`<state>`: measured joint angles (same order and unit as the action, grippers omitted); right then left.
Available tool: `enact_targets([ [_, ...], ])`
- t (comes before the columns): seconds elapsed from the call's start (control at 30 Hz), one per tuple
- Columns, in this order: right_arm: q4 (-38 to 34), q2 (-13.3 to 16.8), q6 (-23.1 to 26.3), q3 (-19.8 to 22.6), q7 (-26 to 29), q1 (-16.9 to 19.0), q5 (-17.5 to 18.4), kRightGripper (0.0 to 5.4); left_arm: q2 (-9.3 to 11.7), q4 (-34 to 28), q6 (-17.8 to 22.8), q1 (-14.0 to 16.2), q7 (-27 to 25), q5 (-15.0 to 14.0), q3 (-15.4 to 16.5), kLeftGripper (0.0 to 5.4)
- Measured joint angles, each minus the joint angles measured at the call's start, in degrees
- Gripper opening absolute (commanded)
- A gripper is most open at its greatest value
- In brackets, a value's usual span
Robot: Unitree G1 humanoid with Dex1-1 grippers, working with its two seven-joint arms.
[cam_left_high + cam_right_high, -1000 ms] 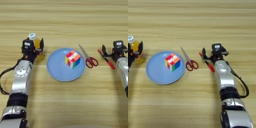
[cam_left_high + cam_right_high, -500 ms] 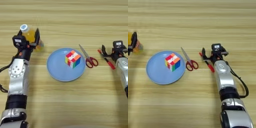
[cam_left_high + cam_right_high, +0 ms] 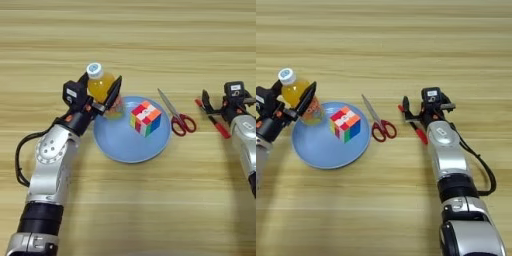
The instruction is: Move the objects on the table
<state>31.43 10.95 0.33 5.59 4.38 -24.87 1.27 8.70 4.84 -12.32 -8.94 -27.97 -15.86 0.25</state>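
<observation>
Light-brown plank-grained counter (image 3: 150,30); pale blue plate (image 3: 125,147); puzzle cube (image 3: 145,118) in red, white, orange, green, blue and yellow squares; orange-drink bottle (image 3: 100,86) with white cap; red-handled scissors (image 3: 177,115) with silver blades; thin red pen (image 3: 214,120); black-fingered tools on silver arms.

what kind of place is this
Probably a robot test bench, not a home: a bare wooden table with a few mismatched items, a puzzle cube on a blue plate, scissors and a pen.
</observation>
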Motion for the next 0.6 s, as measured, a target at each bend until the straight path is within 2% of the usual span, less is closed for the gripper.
enact_targets([
  [0.23,0.0,-0.05,0.0,-0.1,-0.12,0.0,0.0,5.4,1.4,-0.69,0.83,0.94,-0.42,2.04,-1.31,3.5],
  [0.6,0.0,-0.05,0.0,-0.14,-0.12,0.0,0.0,5.4,1.54,-0.82,0.89,1.17,-0.34,3.09,-2.41,3.5],
])
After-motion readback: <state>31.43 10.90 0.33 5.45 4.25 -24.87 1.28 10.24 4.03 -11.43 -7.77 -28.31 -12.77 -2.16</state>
